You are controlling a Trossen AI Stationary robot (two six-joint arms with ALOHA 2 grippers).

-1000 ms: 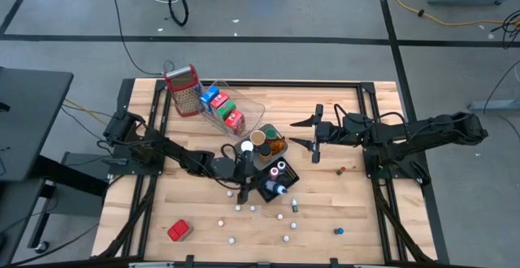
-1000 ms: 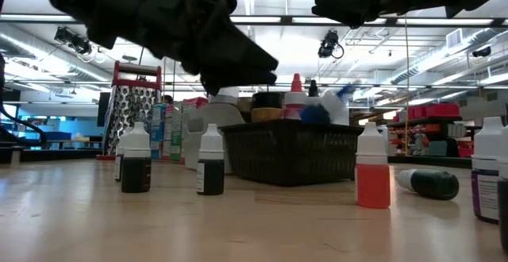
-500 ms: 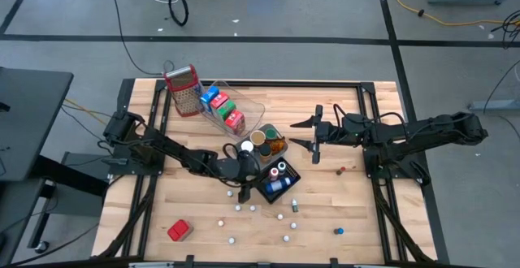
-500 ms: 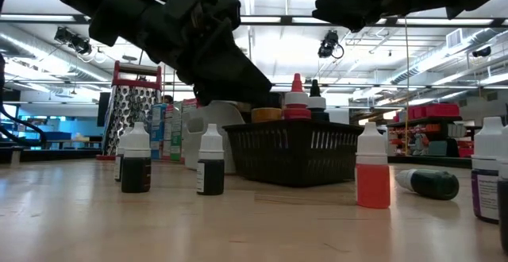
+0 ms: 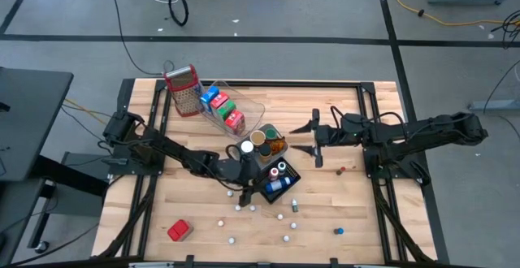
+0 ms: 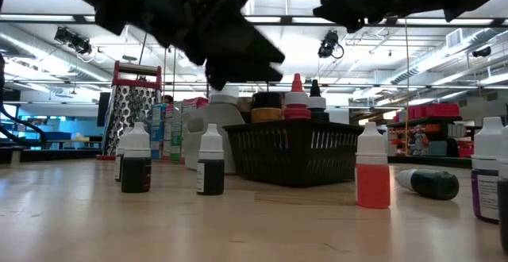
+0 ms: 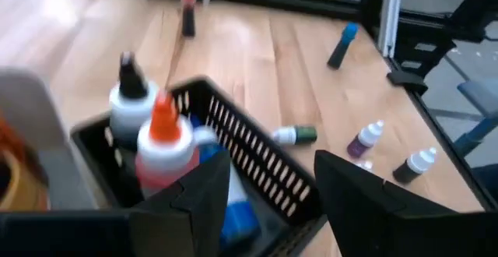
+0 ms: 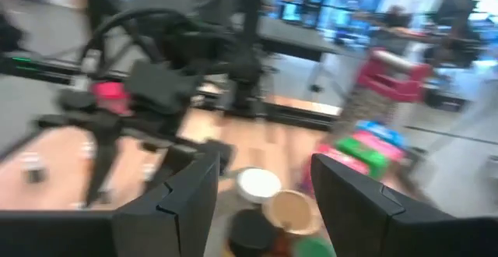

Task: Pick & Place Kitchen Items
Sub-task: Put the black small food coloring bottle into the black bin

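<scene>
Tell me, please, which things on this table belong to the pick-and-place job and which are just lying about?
Job items:
- small dropper bottles standing loose
- bottles in the black basket
- cartons
- round jars
- red item

Lying about:
- metal grater
- clear tray
- black basket itself

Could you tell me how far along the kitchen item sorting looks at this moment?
Done: cartons sit in the clear tray and three bottles in the black basket. In hand: nothing; the left end effector hangs open above the basket, the right end effector waits open. Left: small bottles scattered on the table.
</scene>
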